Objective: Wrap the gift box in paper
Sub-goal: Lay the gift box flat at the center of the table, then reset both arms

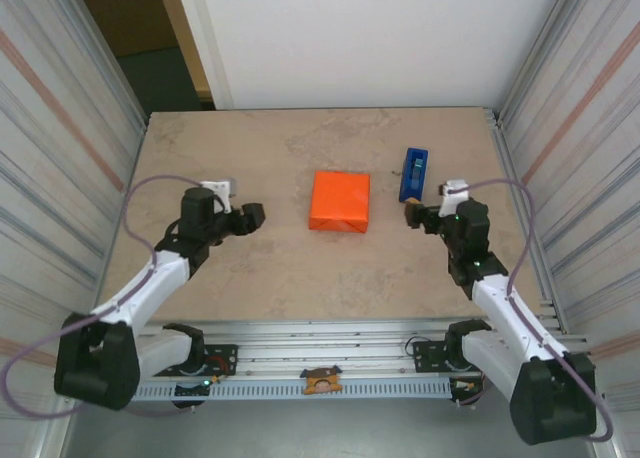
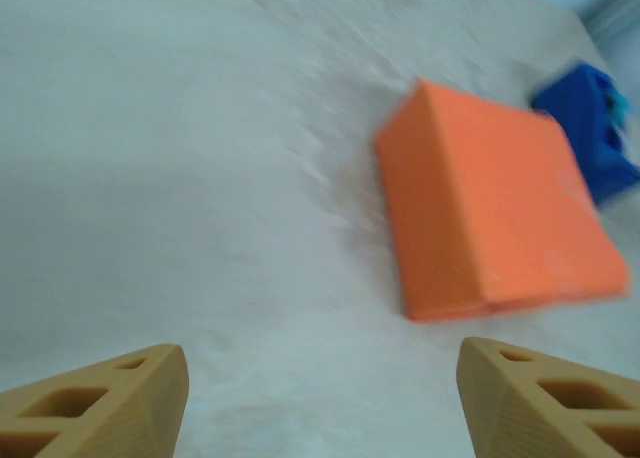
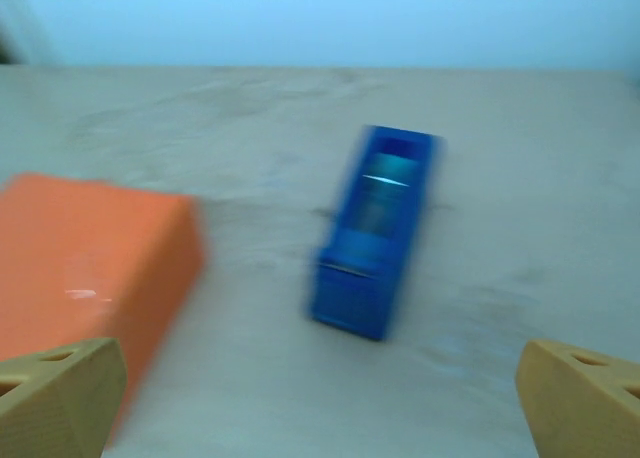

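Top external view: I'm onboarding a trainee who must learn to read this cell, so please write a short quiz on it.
1. Of the gift box and the blue tape dispenser, which lies nearer the right gripper?
2. True or false: the left gripper holds the gift box.
3. Fill in: the jaws of both grippers stand ____.
Key: 1 the blue tape dispenser; 2 false; 3 open.
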`<control>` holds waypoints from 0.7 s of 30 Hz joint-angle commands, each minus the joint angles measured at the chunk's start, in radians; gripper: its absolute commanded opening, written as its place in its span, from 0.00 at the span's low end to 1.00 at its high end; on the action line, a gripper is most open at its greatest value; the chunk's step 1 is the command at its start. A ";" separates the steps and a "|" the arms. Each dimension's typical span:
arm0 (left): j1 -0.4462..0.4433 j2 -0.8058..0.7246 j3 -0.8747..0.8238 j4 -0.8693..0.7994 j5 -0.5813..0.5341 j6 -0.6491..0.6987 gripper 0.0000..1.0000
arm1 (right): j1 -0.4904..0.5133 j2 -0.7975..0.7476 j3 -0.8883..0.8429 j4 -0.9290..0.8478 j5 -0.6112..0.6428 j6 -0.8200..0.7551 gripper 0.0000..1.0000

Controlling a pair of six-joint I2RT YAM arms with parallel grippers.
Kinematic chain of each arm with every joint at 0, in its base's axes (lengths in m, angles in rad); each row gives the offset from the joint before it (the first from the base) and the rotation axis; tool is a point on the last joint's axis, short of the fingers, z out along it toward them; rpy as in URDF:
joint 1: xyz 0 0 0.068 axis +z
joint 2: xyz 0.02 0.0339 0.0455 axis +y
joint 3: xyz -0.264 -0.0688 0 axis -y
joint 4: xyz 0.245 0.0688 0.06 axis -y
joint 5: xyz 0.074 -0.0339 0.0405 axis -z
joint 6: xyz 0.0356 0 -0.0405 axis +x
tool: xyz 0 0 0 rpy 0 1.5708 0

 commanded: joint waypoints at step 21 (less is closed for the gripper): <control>0.176 0.296 -0.149 0.602 -0.142 0.480 0.94 | -0.226 0.624 -0.086 0.715 -0.121 0.056 0.99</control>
